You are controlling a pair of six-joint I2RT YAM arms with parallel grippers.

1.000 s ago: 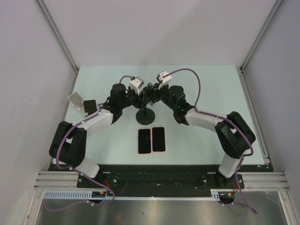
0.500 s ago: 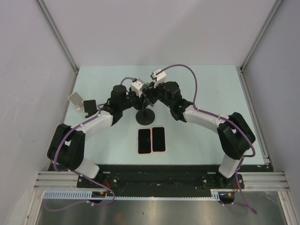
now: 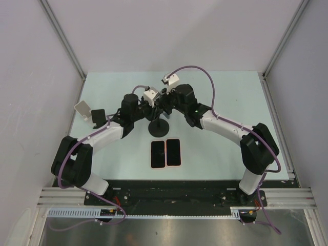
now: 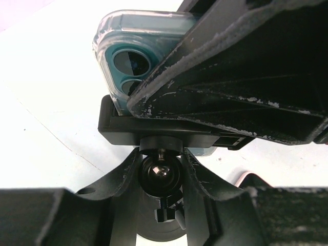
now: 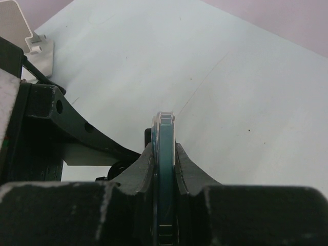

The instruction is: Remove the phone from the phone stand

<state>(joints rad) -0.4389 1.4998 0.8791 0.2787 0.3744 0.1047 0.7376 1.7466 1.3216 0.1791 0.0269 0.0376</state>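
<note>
The teal phone [image 4: 128,56] in a clear case sits in the clamp of the black phone stand [image 3: 160,128] at the table's middle. My left gripper [image 4: 159,166] is shut round the stand's ball joint [image 4: 159,174] just under the clamp. My right gripper [image 5: 164,154] is shut on the phone's thin edge [image 5: 165,133], one finger on each face. In the top view both grippers, left [image 3: 152,108] and right [image 3: 167,104], meet above the stand's round base. The phone itself is hidden there by the wrists.
Two dark phones [image 3: 158,154] [image 3: 173,152] lie flat side by side in front of the stand. A white stand [image 3: 83,109] with a small black item [image 3: 97,116] is at the left edge; it also shows in the right wrist view [image 5: 20,31].
My right wrist has shifted left and towards the back, over the stand. My left wrist has edged slightly right. The stand's base has stayed in place.
</note>
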